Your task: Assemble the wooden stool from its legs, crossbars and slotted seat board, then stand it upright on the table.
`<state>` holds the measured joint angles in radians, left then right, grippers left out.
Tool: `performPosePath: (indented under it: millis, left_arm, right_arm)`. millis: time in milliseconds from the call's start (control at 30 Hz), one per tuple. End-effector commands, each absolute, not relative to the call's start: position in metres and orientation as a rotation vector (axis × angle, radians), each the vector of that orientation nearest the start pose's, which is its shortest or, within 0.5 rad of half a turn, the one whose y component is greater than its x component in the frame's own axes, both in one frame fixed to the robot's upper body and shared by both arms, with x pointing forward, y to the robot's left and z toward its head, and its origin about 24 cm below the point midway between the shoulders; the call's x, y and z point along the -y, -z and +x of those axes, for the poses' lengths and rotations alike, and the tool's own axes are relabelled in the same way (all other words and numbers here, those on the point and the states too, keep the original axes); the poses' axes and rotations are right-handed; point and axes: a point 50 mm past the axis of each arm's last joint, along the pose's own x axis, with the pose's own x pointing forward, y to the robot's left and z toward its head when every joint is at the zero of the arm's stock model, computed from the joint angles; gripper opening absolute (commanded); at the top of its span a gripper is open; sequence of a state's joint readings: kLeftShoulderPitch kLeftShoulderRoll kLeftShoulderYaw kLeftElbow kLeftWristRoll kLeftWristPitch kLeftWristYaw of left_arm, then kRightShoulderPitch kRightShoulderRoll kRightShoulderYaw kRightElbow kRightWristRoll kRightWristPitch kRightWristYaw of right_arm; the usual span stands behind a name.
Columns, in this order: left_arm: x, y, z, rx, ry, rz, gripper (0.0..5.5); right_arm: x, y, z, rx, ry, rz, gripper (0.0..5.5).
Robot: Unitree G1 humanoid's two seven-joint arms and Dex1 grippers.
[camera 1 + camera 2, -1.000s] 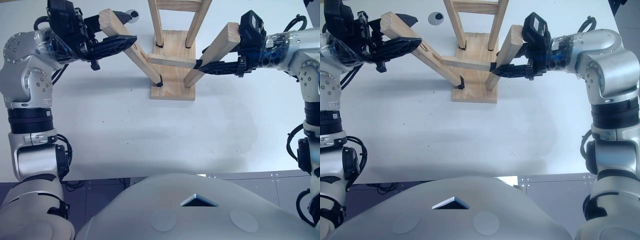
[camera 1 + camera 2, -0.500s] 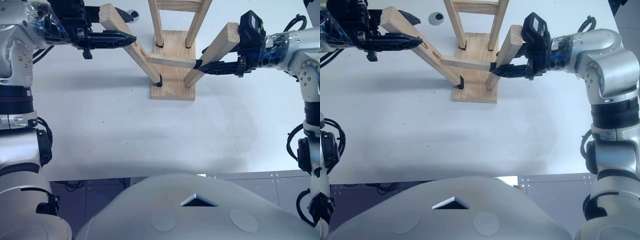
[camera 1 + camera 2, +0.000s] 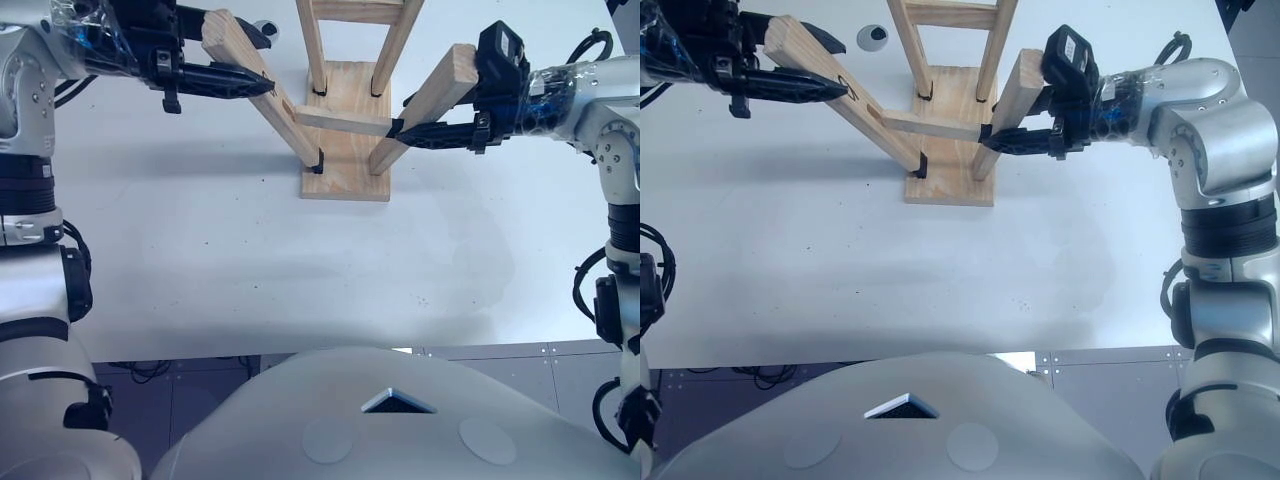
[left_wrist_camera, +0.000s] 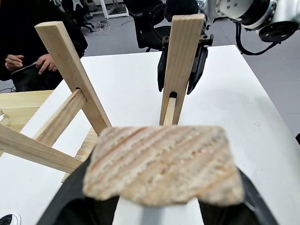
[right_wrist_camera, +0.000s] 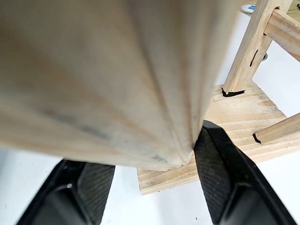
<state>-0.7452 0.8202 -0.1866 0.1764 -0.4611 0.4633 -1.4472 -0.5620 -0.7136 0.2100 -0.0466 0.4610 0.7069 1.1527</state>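
Stool (image 3: 340, 121) sits inverted on its seat (image 3: 345, 178) at the table's (image 3: 250, 260) far middle in the eye views, the left gripper (image 3: 262, 60) clamping its left leg (image 3: 296, 126), the right gripper (image 3: 401, 115) its right leg (image 3: 440, 90). Each wrist view shows black fingers (image 5: 220, 173) pressed against both sides of its leg.

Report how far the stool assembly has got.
Not done yet: four legs stand in the seat board, with a crossbar joining the near pair. In hand: the left end effector grips the near left leg, and the right end effector grips the near right leg. Left: the near legs still need straightening, and the stool is upside down on the table and needs turning upright.
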Motion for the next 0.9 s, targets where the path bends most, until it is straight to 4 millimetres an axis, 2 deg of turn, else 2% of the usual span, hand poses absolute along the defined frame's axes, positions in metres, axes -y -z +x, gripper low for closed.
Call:
performPosePath:
  millis: [33,100,267,467,633,833,900]
  left_arm:
    - [-0.198,-0.179,0.314,-0.48,1.373,0.42,2.01]
    - [-0.192,-0.178,0.315,-0.5,1.356,0.411,2.01]
    - [-0.185,-0.161,0.307,-0.523,1.363,0.371,2.01]
    - [-0.178,-0.159,0.303,-0.497,1.374,0.36,2.01]
    - [-0.157,-0.158,0.304,-0.51,1.414,0.416,2.01]
    - [-0.13,-0.152,0.304,-0.598,1.485,0.535,2.01]
    - [-0.115,-0.146,0.303,-0.628,1.52,0.566,2.01]
  right_arm:
    - [0.152,-0.143,0.285,-0.439,-1.356,-0.18,2.36]
    - [0.15,-0.142,0.285,-0.437,-1.358,-0.177,2.36]
    - [0.15,-0.142,0.284,-0.434,-1.36,-0.174,2.36]
    - [0.149,-0.143,0.284,-0.432,-1.366,-0.187,2.36]
    - [0.142,-0.143,0.282,-0.425,-1.395,-0.2,2.36]
    - [0.123,-0.139,0.279,-0.423,-1.442,-0.197,2.35]
    - [0.117,-0.136,0.278,-0.426,-1.453,-0.196,2.35]
